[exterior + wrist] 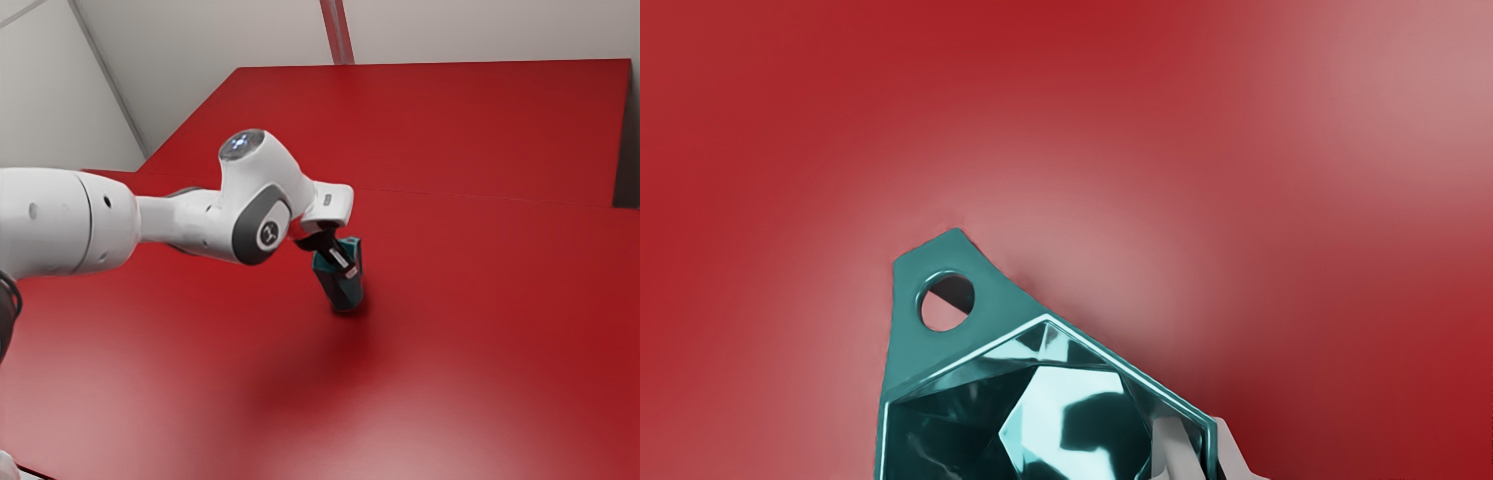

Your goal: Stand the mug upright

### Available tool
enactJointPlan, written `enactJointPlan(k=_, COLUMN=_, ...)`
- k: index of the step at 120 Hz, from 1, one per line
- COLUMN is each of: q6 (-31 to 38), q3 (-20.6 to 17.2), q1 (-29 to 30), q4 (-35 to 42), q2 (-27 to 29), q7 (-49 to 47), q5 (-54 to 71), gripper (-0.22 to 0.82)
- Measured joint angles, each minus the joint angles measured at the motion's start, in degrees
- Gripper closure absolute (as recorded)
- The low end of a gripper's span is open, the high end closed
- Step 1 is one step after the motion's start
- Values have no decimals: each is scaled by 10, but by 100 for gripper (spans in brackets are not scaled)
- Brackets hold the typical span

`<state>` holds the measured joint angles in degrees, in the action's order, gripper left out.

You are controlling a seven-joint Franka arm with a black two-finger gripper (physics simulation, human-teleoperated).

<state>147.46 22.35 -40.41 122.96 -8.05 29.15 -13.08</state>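
Note:
The black gripper [341, 260] reaches down to the teal faceted mug [346, 291] near the middle of the red table. In the exterior view the mug stands roughly upright, opening up, perhaps leaning a little; whether its base rests on the table I cannot tell. Looking down from the hand, I see into the mug [926, 373], its holed handle tab on one side. The gripper [1208, 448] has one finger inside the rim and the other outside, shut on the mug's wall. The lower part of the mug is hidden in the wrist view.
The red table [480, 330] extends around the mug on all sides, with a seam crossing it behind the arm. Pale walls [480, 30] rise beyond its far edge. The white arm comes in from the exterior view's left, above the tabletop.

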Motion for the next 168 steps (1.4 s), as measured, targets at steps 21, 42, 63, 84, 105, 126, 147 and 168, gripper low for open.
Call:
enactJointPlan(k=21, q6=6, q3=-3, q1=3, q4=76, q2=64, q7=-53, q5=2, gripper=79)
enactJointPlan(k=42, q6=18, q3=-6, q1=11, q4=123, q2=96, q7=-92, q5=5, gripper=79)
enactJointPlan(k=63, q6=46, q3=-6, q1=24, q4=127, q2=98, q7=-121, q5=11, gripper=79)
enactJointPlan(k=84, q6=58, q3=-5, q1=33, q4=129, q2=100, q7=-142, q5=12, gripper=79)
enactJointPlan(k=105, q6=63, q3=-5, q1=42, q4=129, q2=100, q7=-155, q5=13, gripper=79)
enactJointPlan(k=126, q6=65, q3=-6, q1=57, q4=129, q2=97, q7=-162, q5=13, gripper=79)
enactJointPlan(k=147, q6=66, q3=-7, q1=64, q4=129, q2=94, q7=-167, q5=14, gripper=79)
enactJointPlan(k=168, q6=62, q3=-6, q1=59, q4=129, q2=94, q7=-170, q5=13, gripper=70)
